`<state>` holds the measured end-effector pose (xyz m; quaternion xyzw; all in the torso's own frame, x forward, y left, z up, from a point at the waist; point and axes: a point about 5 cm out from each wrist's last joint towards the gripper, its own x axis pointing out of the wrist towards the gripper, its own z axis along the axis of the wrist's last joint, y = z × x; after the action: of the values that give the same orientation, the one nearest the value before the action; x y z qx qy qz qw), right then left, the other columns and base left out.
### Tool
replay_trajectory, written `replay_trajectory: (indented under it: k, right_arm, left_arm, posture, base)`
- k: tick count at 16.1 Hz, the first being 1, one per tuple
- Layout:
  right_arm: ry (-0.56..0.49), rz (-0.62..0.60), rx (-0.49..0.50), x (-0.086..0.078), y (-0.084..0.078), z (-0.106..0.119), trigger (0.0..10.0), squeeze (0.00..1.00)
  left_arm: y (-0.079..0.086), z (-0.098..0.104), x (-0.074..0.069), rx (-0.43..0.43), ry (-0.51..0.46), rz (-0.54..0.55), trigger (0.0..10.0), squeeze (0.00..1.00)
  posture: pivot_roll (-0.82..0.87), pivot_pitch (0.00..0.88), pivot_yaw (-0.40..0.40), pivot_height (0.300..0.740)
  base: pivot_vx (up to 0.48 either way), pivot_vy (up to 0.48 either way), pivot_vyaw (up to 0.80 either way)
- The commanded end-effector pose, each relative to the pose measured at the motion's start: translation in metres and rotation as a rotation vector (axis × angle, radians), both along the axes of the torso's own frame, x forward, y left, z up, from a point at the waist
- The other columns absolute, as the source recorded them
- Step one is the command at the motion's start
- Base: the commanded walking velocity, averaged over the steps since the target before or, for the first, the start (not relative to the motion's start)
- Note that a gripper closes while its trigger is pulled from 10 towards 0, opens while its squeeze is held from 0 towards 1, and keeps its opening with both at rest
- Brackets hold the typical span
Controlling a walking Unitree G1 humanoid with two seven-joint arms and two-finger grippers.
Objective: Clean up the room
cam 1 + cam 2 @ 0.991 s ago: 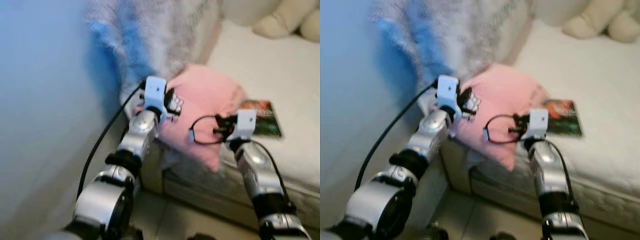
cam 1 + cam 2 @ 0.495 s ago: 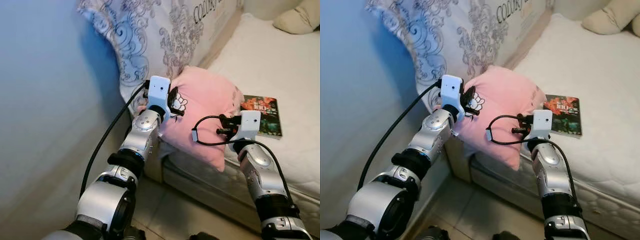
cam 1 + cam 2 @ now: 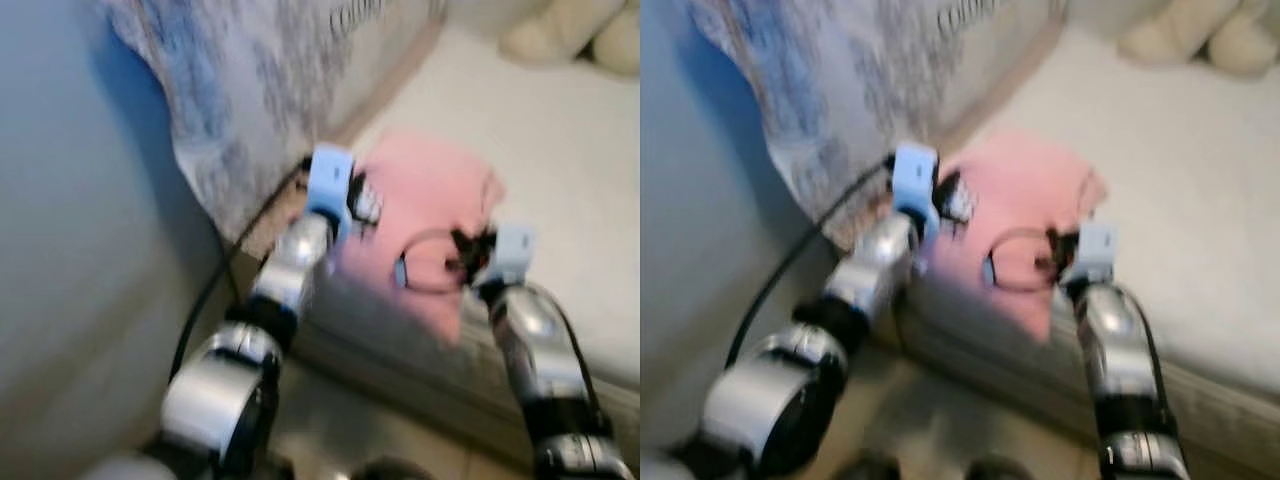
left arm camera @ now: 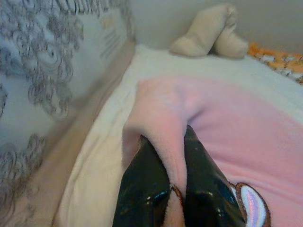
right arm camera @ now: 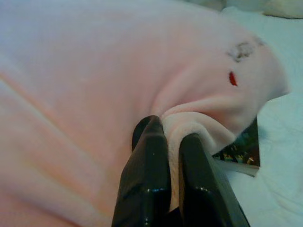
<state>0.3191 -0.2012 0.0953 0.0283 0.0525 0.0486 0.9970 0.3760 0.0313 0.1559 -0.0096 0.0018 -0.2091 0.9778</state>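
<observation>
At bed (image 3: 1200,250) near edge: pink pillow (image 3: 430,200) | left gripper (image 4: 171,189) clenched on pillow fold | right gripper (image 5: 165,165) clenched on another fold | right wrist view: book (image 5: 239,151) tucked under pillow | head views blurred
</observation>
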Motion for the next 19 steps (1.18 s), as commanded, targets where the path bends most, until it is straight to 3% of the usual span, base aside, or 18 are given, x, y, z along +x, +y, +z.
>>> replay_trajectory:
  k: [1, 5, 8, 12, 19]
  right_arm:
    - [-0.002, -0.032, -0.009, -0.001, -0.007, 0.002, 10.0, 0.0]
    - [-0.023, -0.005, -0.058, -0.004, -0.003, 0.004, 10.0, 0.0]
    - [-0.04, -0.006, -0.063, -0.003, -0.003, 0.008, 10.0, 0.0]
    - [-0.054, -0.002, -0.062, 0.0, -0.004, 0.012, 10.0, 0.0]
    - [-0.071, 0.015, -0.055, 0.005, 0.003, 0.015, 10.0, 0.0]
  left_arm:
    - [0.005, 0.019, 0.007, -0.039, -0.052, 0.044, 10.0, 0.0]
    - [0.024, 0.014, 0.012, -0.026, -0.03, 0.096, 10.0, 0.0]
    - [0.029, 0.009, 0.012, -0.022, -0.022, 0.106, 10.0, 0.0]
    - [0.029, 0.011, 0.012, -0.031, -0.032, 0.105, 10.0, 0.0]
    - [0.039, 0.024, 0.019, -0.058, -0.063, 0.173, 10.0, 0.0]
  posture:
    - [-0.07, 0.0, 0.036, 0.719]
    - [-0.08, 0.0, 0.041, 0.719]
    - [-0.08, 0.0, 0.042, 0.719]
    - [-0.07, 0.0, 0.039, 0.719]
    - [-0.06, 0.0, 0.034, 0.719]
  base:
    - [0.247, -0.409, 0.0]
    - [0.078, -0.09, -0.15]
    - [0.0, 0.0, -0.8]
    - [0.0, 0.0, 0.0]
    - [0.48, 0.0, 0.0]
